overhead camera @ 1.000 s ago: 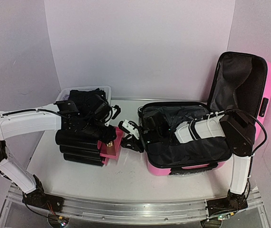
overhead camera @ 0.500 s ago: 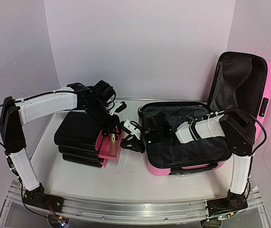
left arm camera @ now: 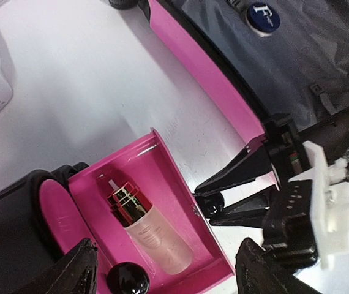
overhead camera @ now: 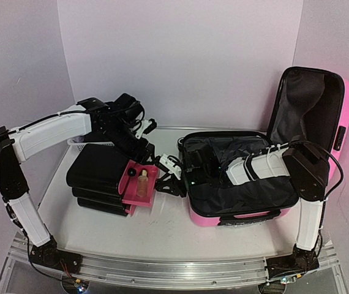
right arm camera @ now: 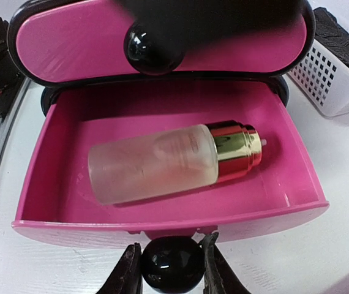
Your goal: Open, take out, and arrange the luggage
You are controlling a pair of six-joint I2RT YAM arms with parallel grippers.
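Observation:
The luggage [overhead camera: 348, 104], a glossy pink suitcase, lies open at the right with its lid upright and its black lining showing; its pink edge [left arm camera: 205, 67] shows in the left wrist view. A black drawer chest [overhead camera: 98, 171] stands left of it with one pink drawer [overhead camera: 130, 185] pulled out. A frosted bottle [right arm camera: 153, 162] with a gold-red cap lies in that drawer. My right gripper [right arm camera: 170, 260] is shut on the drawer's black knob [right arm camera: 170, 266]. My left gripper [left arm camera: 168, 275] hangs open just above the drawer, nothing between its fingers.
A white mesh basket [right arm camera: 333, 79] sits behind the chest at the back left. A second pink drawer front [right arm camera: 70, 46] with its own black knob is shut above the open one. My right arm [overhead camera: 254, 165] stretches across the suitcase's open base.
My left gripper has opened and drawn back upward, leaving the bottle lying in the drawer. The right gripper has kept its hold on the knob.

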